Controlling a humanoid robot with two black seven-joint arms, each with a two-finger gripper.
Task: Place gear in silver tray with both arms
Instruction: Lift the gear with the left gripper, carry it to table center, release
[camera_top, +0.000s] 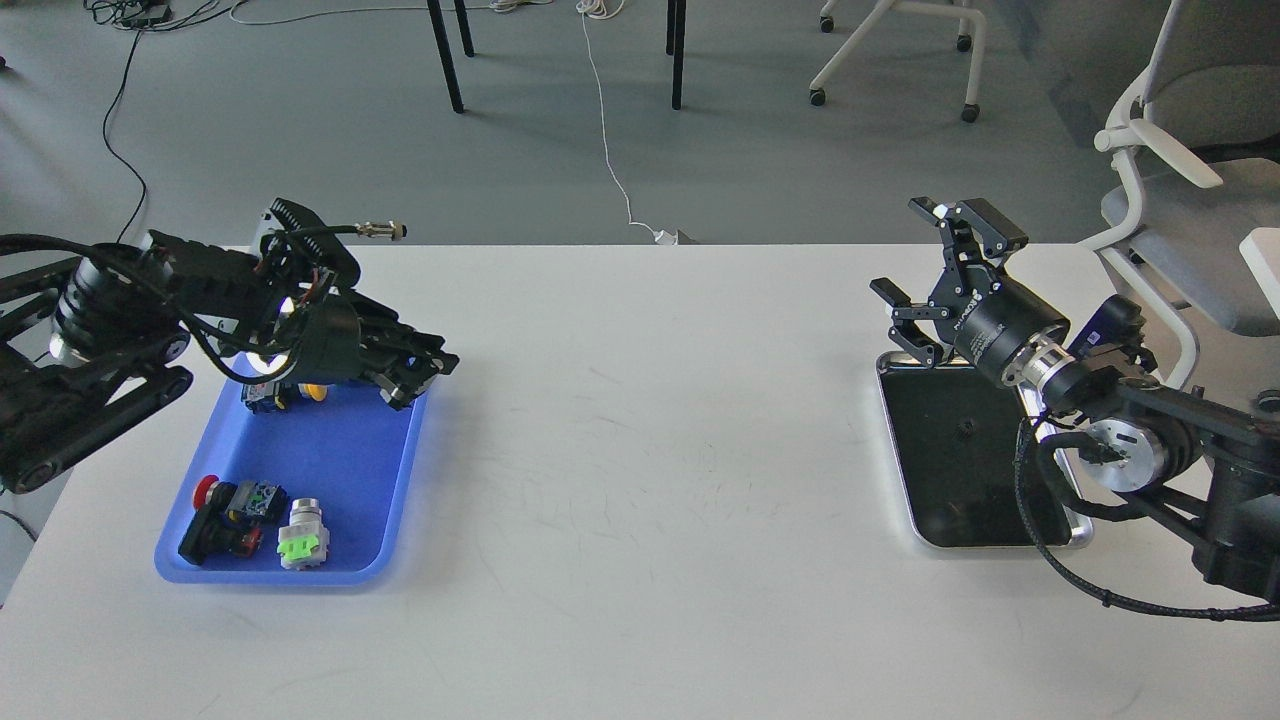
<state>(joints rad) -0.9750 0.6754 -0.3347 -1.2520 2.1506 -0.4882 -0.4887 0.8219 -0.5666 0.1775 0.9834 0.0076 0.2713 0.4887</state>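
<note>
From my head view, the white table (640, 480) fills the lower two thirds of the frame, with grey floor, chair legs and cables across the top. My left arm (120, 320) comes in from the left edge at mid height and reaches toward the centre, its gripper (415, 375) hanging over the upper right corner of the blue tray (340, 470) in the left part of the frame. That gripper is dark and seen at an angle, so I cannot tell whether its fingers are apart or closed, nor whether anything is between them. Under the wrist, at the top end of the blue tray, sits a small part with yellow on it (290, 392), partly hidden by my arm. In the lower end of the tray lie a black part with a red cap (225, 515) and, just beside it, a grey part with bright green on it (303, 537). My right arm (1150, 440) enters from the lower right and points up and left; its gripper (940, 265) has its fingers spread wide with nothing between them, above the far end of the silver tray (1075, 535). The silver tray lies in the right part of the frame, its dark bottom showing reflections, partly covered by my right arm.
</note>
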